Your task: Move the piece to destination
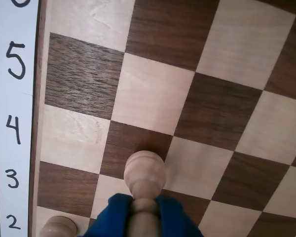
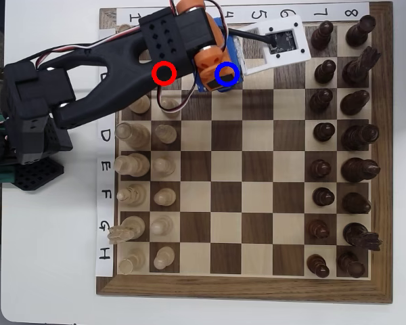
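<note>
Wrist view: claw (image 1: 145,210) clamped on the pawn (image 1: 144,173) above the board (image 1: 153,94); lower it upright, centred on the blue-ringed square (image 2: 227,74).

A white table (image 2: 47,271) extends beyond the chessboard (image 2: 243,288) on every side; lighting is even, with soft shadows.

In the overhead view the arm (image 2: 101,74) hides the held pawn and the board squares beneath it. In the wrist view the bottom edge cuts off the pawn (image 1: 144,173) and a second pale piece (image 1: 59,226).
</note>
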You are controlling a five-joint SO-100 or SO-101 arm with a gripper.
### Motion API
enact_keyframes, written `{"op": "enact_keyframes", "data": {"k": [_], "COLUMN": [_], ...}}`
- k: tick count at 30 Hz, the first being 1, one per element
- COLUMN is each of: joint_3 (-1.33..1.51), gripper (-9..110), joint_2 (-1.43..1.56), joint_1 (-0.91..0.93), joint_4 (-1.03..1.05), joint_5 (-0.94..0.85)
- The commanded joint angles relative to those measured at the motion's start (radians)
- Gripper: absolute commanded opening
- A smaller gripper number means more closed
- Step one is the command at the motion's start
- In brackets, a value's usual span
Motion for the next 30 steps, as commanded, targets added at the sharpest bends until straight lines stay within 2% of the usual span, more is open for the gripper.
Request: {"op": "enact_keyframes", "data": {"k": [1, 22, 30], "joint_3": [-0.101, -0.061, -0.061], "gripper": [0, 0, 11], "joint_2": [0.043, 0.018, 0.035], "joint_1": [-0.012, -0.035, -0.04], "joint_4": [-0.043, -0.063, -0.084], "joint_5": [0.712, 0.706, 0.716]}}
